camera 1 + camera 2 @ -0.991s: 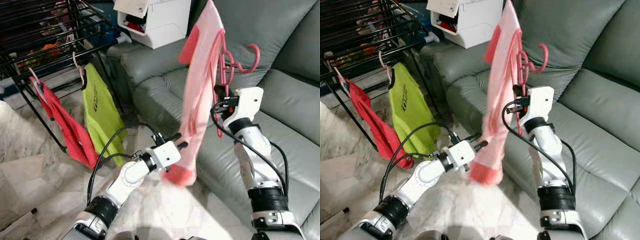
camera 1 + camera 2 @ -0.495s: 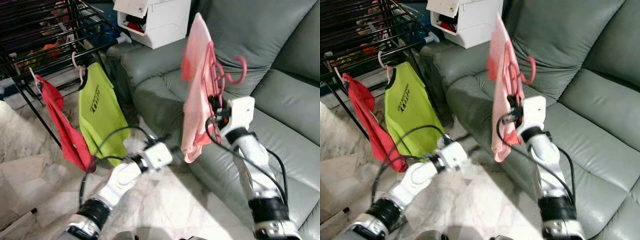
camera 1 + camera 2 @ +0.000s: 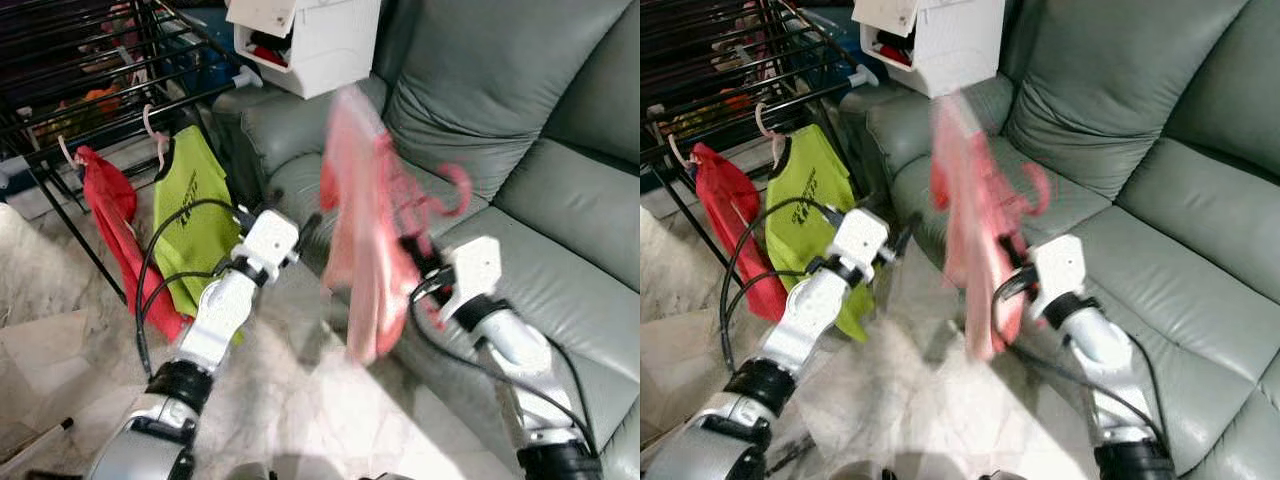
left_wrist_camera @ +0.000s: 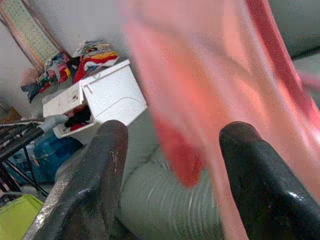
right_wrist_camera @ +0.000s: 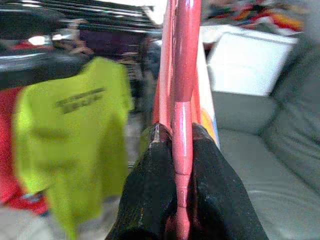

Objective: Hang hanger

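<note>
Between the grey sofa (image 3: 560,230) and the black drying rack (image 3: 90,90), the right gripper (image 5: 175,150) holds the pink hanger (image 3: 440,205) up in front of the robot, both black fingers pinched tight on the hanger's bar. A pink garment (image 3: 360,240) hangs from it, blurred as if swinging. The hook points toward the sofa cushions, away from the rack.

The left gripper (image 4: 172,150) is raised beside the garment with its fingers spread wide and nothing between them; pink cloth hangs just past the fingertips. On the rack's lower rail a red garment (image 3: 110,210) and a lime-green shirt (image 3: 190,215) already hang (each on its own hanger, side by side). A white box (image 3: 310,35) sits on the sofa arm.

My judgement is that the hanger is mid-carry, not yet hung. The risks: the loose garment could slide off the hanger while swinging, the cloth could snag on the open left fingers, or the hook could miss the thin rail because it faces the wrong way.
</note>
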Controlling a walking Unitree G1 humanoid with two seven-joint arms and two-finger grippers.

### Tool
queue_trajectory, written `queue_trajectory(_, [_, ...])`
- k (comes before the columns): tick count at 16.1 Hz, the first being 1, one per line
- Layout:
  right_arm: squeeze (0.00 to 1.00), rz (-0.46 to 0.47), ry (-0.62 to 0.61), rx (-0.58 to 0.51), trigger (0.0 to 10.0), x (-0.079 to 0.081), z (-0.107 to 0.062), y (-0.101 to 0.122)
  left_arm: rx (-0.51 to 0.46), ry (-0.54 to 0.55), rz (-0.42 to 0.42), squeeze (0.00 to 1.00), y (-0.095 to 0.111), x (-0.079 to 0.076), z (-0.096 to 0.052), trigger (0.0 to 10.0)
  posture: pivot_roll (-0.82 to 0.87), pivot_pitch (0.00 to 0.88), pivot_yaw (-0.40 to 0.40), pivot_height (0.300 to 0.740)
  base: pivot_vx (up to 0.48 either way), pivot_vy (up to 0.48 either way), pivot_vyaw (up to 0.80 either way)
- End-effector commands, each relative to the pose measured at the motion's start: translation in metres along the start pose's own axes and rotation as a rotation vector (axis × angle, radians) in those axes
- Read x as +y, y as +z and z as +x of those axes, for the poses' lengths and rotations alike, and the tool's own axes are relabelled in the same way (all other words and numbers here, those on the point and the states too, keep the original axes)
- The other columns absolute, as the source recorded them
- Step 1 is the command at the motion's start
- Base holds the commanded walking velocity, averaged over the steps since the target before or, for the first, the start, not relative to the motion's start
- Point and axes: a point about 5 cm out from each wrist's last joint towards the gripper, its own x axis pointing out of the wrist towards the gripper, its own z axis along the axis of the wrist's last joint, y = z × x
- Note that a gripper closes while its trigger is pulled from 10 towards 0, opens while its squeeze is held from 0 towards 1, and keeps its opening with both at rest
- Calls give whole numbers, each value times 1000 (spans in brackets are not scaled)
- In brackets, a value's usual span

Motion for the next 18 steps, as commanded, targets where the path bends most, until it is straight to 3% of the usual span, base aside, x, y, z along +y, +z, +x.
queue_trajectory(1, [0, 14, 90, -21, 10000, 10, 2, 7, -8, 27, -33, 1000, 4, 6, 4, 10000, -93, 0, 45, 740, 0, 0, 0])
queue_trajectory(6, [0, 46, 216, 13, 10000, 20, 5, 5, -22, 27, -77, 1000, 8, 2, 5, 10000, -90, 0, 41, 740, 0, 0, 0])
queue_trajectory(7, [0, 45, 242, 16, 10000, 21, 7, 6, -19, 35, -94, 8, 8, 3, 5, 10000, -88, 0, 36, 740, 0, 0, 0])
queue_trajectory(17, [0, 18, 330, 9, 10000, 17, 23, 10, -26, 29, -112, 0, 10, 5, 6, 10000, -88, 0, 25, 740, 0, 0, 0])
queue_trajectory(18, [0, 15, 331, 6, 10000, 16, 25, 11, -32, 15, -118, 0, 11, 3, 6, 7529, -87, 0, 25, 740, 0, 0, 0])
